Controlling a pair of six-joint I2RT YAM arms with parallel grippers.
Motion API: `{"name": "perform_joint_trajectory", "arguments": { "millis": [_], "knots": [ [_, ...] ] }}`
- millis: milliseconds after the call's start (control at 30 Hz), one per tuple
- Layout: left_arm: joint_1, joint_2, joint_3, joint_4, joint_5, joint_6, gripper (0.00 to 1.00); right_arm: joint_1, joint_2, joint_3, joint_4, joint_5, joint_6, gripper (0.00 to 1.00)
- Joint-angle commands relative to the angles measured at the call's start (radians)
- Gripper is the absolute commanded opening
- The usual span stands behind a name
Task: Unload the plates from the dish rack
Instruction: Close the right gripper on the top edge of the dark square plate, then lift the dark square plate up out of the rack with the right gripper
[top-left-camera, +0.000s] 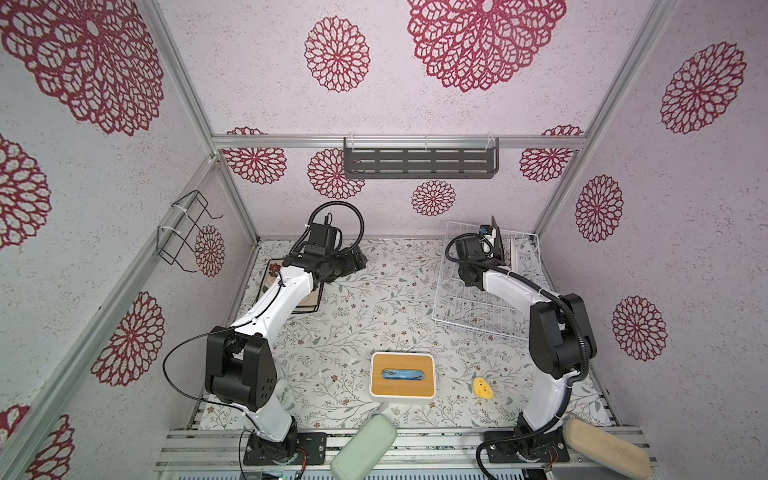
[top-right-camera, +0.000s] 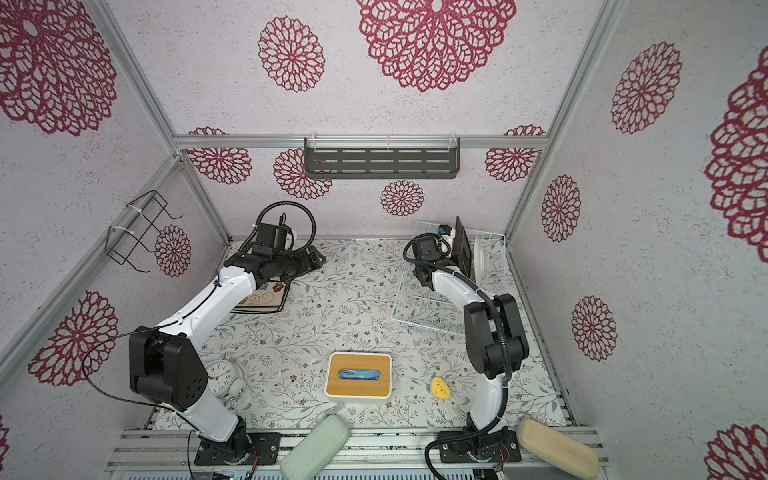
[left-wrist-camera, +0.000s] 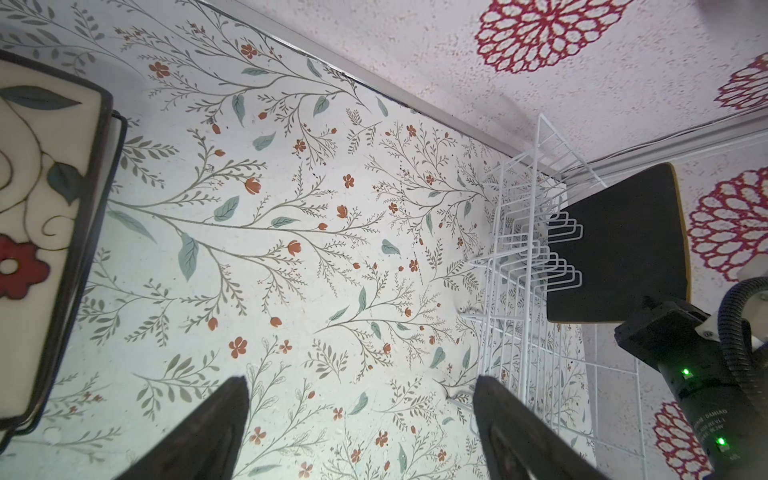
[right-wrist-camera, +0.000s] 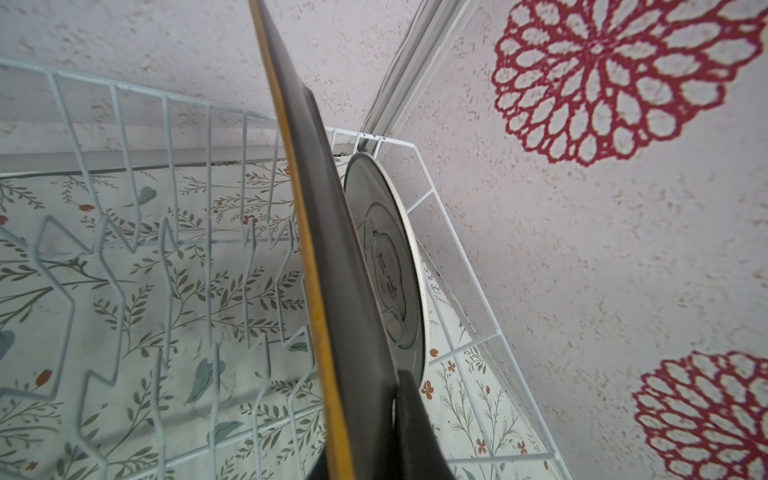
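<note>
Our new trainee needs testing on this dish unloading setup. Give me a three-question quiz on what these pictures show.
1. True or false: the right claw is clamped on the black plate standing in the rack.
2. How many plates stand in the rack? A one; B two; C four.
3. Fill in: the left claw has its jaws ____.
Key: 1 true. 2 B, the black plate and the round white plate. 3 open.
</note>
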Motion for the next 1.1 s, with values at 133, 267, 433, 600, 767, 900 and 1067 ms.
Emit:
{"name": "perform_joint_trajectory", "arguments": {
  "millis": [133, 267, 433, 600, 767, 900, 1067],
  "knots": [
    [-0.007, -0.043, 0.013, -0.004, -0.001, 0.017, 0.89, 0.003, -0.121, -0.038, 0.165, 0.05, -0.058, 0.0],
    [-0.007, -0.048, 0.007, -0.003, -0.004, 0.018, 0.89, 0.01, -0.157, -0.059, 0.24, 0.052, -0.1, 0.0],
    [-0.008, -0.053, 0.003, -0.001, -0.01, 0.021, 0.89, 0.018, -0.209, -0.079, 0.304, 0.027, -0.122, 0.0],
    [-0.009, -0.053, 0.002, 0.002, -0.01, 0.025, 0.89, 0.029, -0.238, -0.078, 0.341, 0.057, -0.163, 0.0],
    [-0.009, -0.052, 0.002, 0.005, -0.006, 0.023, 0.89, 0.044, -0.259, -0.076, 0.36, 0.088, -0.189, 0.0],
    [-0.009, -0.055, 0.0, 0.004, -0.006, 0.023, 0.89, 0.059, -0.28, -0.075, 0.364, 0.088, -0.192, 0.0],
    [-0.009, -0.059, 0.0, 0.006, -0.007, 0.023, 0.89, 0.073, -0.296, -0.069, 0.382, 0.103, -0.211, 0.0]
  ]
}}
